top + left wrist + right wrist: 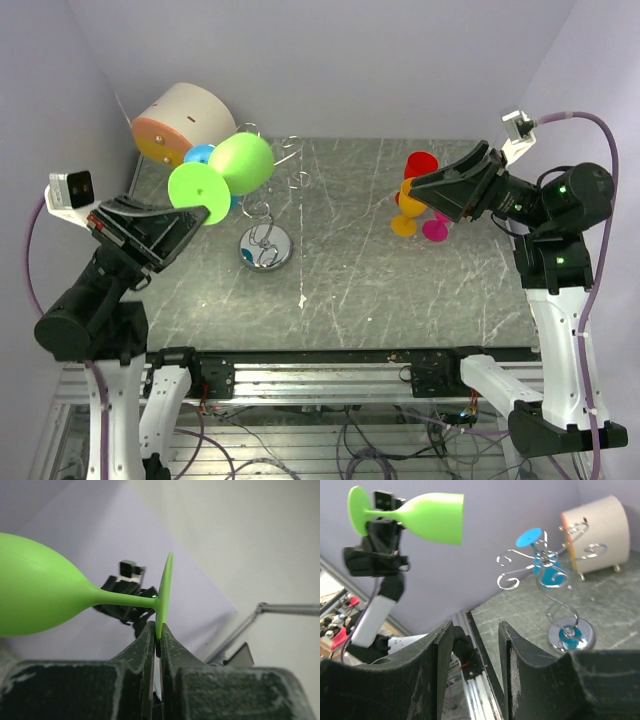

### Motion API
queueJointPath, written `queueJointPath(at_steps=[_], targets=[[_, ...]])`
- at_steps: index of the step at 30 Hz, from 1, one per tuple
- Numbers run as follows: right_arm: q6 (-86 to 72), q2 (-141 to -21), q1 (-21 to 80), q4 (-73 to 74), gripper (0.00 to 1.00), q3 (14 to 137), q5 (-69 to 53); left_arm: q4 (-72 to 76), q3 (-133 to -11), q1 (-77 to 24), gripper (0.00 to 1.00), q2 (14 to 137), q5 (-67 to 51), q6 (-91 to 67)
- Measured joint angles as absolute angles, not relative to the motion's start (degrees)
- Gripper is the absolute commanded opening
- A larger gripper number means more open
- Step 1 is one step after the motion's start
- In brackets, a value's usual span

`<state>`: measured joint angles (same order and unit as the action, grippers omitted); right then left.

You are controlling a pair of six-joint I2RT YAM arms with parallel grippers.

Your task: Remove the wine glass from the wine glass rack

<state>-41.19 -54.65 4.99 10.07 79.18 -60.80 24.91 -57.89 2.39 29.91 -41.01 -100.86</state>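
The left jaws are clamped on the thin rim of the green wine glass's (225,172) foot. They hold it on its side in the air, up and left of the wine glass rack (265,240) and clear of its hooks, so the lift-off looks done. Sideways, its bowl can carry nothing. A blue glass (547,574) hangs bowl-down on the rack. The right jaws stand apart, well right of the rack, by red, orange and pink glasses (420,165) on the worktop (360,270). Behind the rack sits a beige-and-orange cylinder (185,120), contents unseen.

A beige-and-orange cylinder (183,120) sat at the far-left corner of the grey marbled table (380,275); a red glass (421,163), an orange glass (404,225) and a magenta glass (435,231) clustered toward its right.
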Motion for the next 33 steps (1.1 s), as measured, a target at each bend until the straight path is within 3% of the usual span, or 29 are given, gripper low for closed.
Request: queueJointPath(at_steps=[7,11,16,25,33], targets=[[-52.45,-55.11,4.99,-6.28,0.45,79.05,-66.81,68.25,-55.18,1.96,0.17,44.01,-39.20,-115.72],[-61.32,-57.74,5.34,-20.25,0.49,79.05,-69.95,80.66,-55.18,1.87,0.18,47.18,-37.71,-118.24],[-66.83,-62.78,8.21,-30.72,0.51,79.85,-71.22,84.73,-55.02,1.19,0.17,45.74,-37.95,-119.42],[-49.69,-73.30,23.77,-14.90,0.55,90.80,-68.75,85.01,-45.56,-4.08,0.15,39.70,-44.47,-119.98],[-51.86,-74.13,26.94,-22.79,0.58,86.24,-70.17,85.03,-39.79,-7.70,0.15,34.20,-47.79,-120.07]])
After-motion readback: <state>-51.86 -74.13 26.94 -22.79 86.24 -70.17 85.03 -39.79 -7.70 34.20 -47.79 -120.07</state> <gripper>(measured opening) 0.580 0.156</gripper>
